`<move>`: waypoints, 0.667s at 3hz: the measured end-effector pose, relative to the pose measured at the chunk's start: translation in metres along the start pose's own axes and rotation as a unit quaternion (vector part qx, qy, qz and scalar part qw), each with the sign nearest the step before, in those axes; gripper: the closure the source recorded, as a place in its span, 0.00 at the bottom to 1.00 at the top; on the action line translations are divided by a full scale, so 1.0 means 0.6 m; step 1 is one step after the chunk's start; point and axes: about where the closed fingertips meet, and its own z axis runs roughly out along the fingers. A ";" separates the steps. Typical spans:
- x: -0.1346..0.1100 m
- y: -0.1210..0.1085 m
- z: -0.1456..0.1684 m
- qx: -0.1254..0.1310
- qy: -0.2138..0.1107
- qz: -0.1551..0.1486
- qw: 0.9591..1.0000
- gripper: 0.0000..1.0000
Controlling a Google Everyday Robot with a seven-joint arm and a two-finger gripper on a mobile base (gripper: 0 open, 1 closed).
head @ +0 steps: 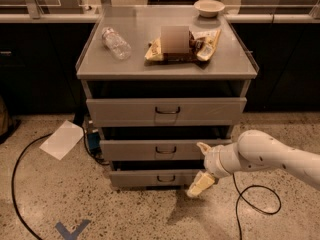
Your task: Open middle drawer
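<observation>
My gripper [201, 167] hangs beside the middle drawer [130, 150], jaws spread wide to take its handle [165, 149].

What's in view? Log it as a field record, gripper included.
gripper: open, low at the cabinet's right front, right of the middle drawer's handle, not touching it
middle drawer: front faces the camera, nothing gripping it
handle: centre of the front, free
cabinet top: bottle on its side, snack bags, bowl at the back
floor: paper sheet left of the cabinet
</observation>
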 end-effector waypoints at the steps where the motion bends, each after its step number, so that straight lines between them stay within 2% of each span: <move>1: -0.001 -0.009 0.030 -0.005 -0.002 -0.013 1.000 0.00; 2: -0.015 -0.042 0.085 0.005 -0.015 -0.040 0.999 0.00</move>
